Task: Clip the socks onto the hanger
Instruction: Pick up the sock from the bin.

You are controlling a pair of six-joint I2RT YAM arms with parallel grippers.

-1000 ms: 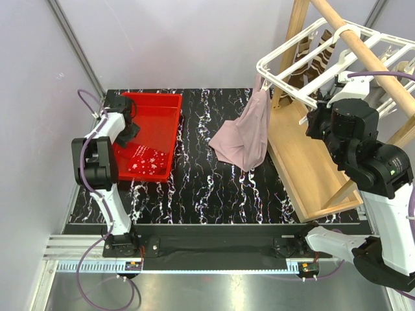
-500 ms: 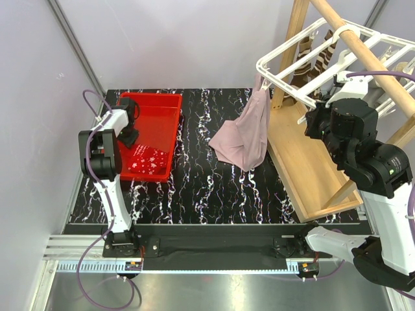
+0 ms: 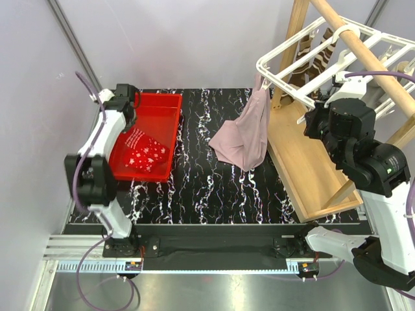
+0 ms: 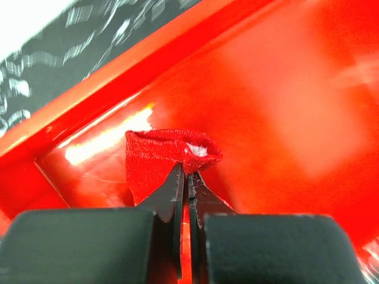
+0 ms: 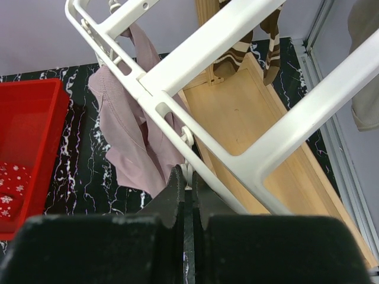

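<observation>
In the left wrist view my left gripper (image 4: 188, 175) is shut on the folded edge of the red sock with white specks (image 4: 167, 152), inside the red tub. From above, that sock (image 3: 146, 154) trails down from the left arm. My right gripper (image 5: 190, 176) is shut on a small white clip hanging under the white hanger (image 5: 201, 47). The mauve-pink sock (image 5: 133, 139) hangs from the hanger's left corner, its lower part resting on the table (image 3: 243, 139). Brown-and-cream striped socks (image 5: 235, 52) hang at the back. A beige-grey sock (image 5: 364, 89) hangs at the right.
The red tub (image 3: 165, 123) sits at the table's back left. The hanger (image 3: 285, 55) hooks over a slanted wooden pole (image 3: 366, 55) above a wooden frame base (image 3: 311, 165). Black marbled tabletop (image 3: 201, 181) lies between tub and frame.
My left gripper has closed on the red sock and lifted nearly straight up, pulling the sock with it. The right arm has not moved.
</observation>
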